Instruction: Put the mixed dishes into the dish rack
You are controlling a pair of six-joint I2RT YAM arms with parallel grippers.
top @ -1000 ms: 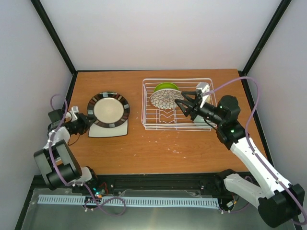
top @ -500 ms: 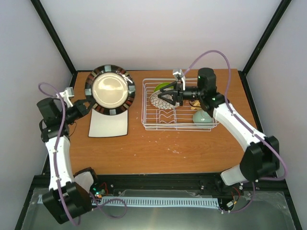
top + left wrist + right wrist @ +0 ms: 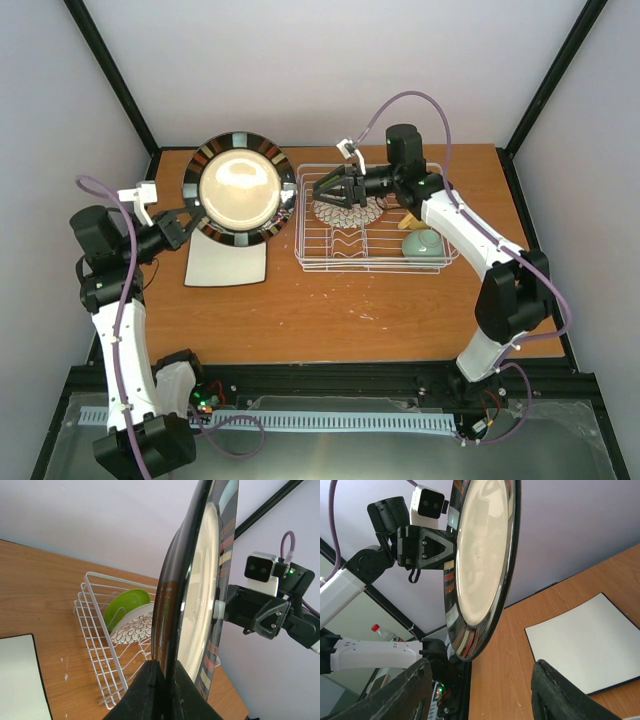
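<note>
1. Cream plate with dark segmented rim (image 3: 240, 190) is held upright in the air by the left gripper (image 3: 188, 220), over the far left of the table (image 3: 300, 320) and just beside the left end of the dish rack (image 3: 372, 262).
2. The lime-green plate (image 3: 125, 605) is shown clearly only by the left wrist view. It stands among the dividers with the brown floral-patterned plate (image 3: 134, 629) just in front of it; from above it is mostly hidden by the right arm.
3. The mint-green bowl (image 3: 425, 246) and the yellow handled mug (image 3: 410, 222) are shown only by the top view, within the outline of the rack's right end. Little of the mug can be made out.
4. The white square plate (image 3: 227, 262) is seen lying flat on the table, below the raised plate.
5. In the left wrist view the raised plate is seen edge-on, and its lower rim is pinched between the left fingers.
6. The right gripper (image 3: 320, 190) is spread wide with nothing between its fingers. It is pointed at the cream face of the raised plate, near it but apart from it.
</note>
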